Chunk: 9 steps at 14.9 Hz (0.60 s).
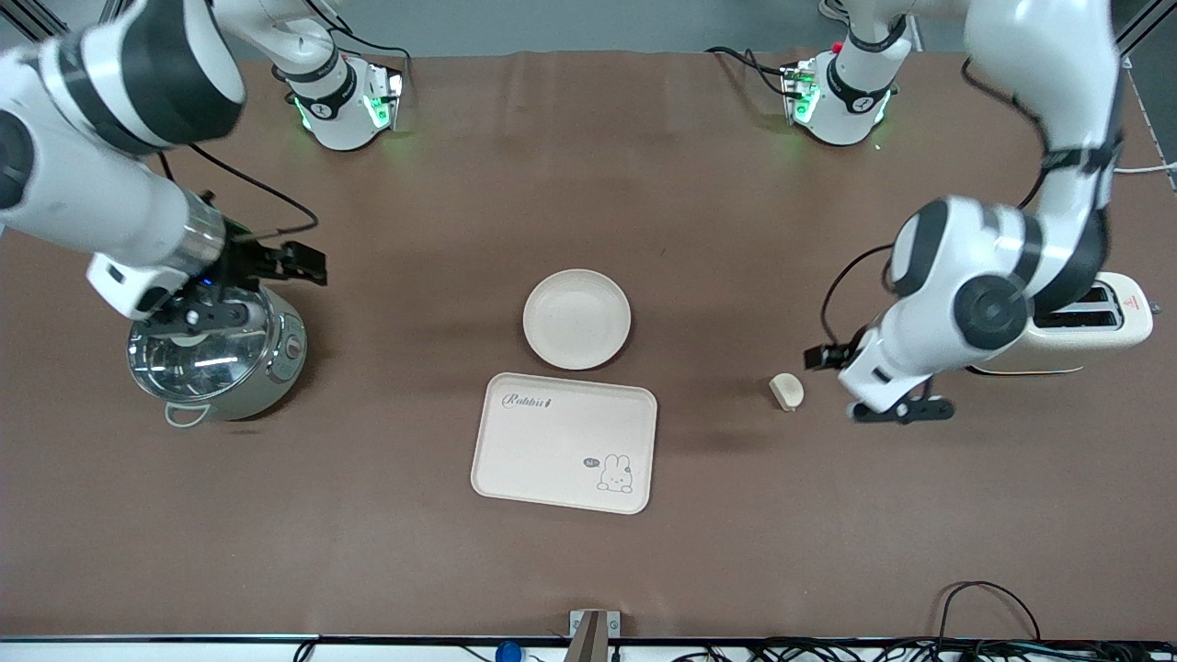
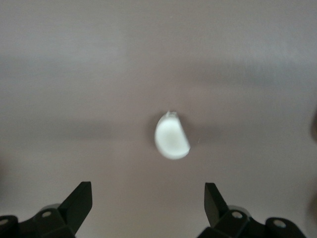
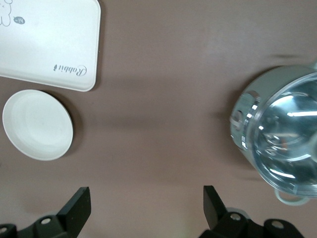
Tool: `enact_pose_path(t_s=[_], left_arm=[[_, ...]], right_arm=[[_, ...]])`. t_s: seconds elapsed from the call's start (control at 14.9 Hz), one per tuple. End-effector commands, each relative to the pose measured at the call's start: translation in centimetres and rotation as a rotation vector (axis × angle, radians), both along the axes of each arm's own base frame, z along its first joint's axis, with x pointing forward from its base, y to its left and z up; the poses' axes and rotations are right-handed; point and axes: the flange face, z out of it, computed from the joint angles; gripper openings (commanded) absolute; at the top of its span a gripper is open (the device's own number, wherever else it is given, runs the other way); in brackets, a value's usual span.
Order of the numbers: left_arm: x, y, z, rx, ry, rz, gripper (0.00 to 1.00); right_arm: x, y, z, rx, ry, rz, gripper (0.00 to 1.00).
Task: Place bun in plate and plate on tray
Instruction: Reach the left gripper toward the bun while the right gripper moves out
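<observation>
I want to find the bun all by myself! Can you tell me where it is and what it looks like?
Start at the white toaster at the left arm's end of the brown table. Beside it, toward the rabbit tray, the open left gripper hangs next to a small lump: the bun. It is cream, rounded with one flat-cut side, far smaller than the round plate.

Three cameras: one high overview, one on each wrist.

The front view looked steeply down from across the table [image 1: 588, 570] toward the robot bases at 12 o'clock, taking in the whole surface. The left wrist view faced down at close range on the bun [image 2: 172, 136], framed by its own fingertips [image 2: 79, 201]; that bun [image 1: 786, 391] also showed in the overview. The right wrist view sat higher, catching the plate [image 3: 37, 124], a corner of the tray [image 3: 59, 44] and the steel pot [image 3: 282, 144], all shared with the overview: plate [image 1: 577, 319], tray [image 1: 564, 441], pot [image 1: 216, 359].
</observation>
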Motion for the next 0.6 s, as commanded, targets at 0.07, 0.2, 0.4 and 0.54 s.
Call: enact_pose_path(t_s=[0.07,0.2,0.4,0.54], left_arm=[[-1.9,0.9,-5.6,-0.061,-0.073,0.086,1.0],[-2.2,0.6,-7.5,-0.092,-0.109,0.122,1.0],[-3.9,-0.3,-10.3,-0.116,-0.157,0.133,1.0],[-5.0,-0.3,-11.4,-0.119,-0.179,0.13,0.77]], right_arm=[[-2.0,7.0,-5.3,-0.015,-0.01,-0.066,1.0],[-2.3,10.6,-7.7,-0.024,-0.015,-0.082,1.0],[-2.1,12.4,-10.6,-0.03,-0.012,-0.072,1.0],[-2.9,13.6,-12.1,-0.034,-0.011,-0.053,1.0]])
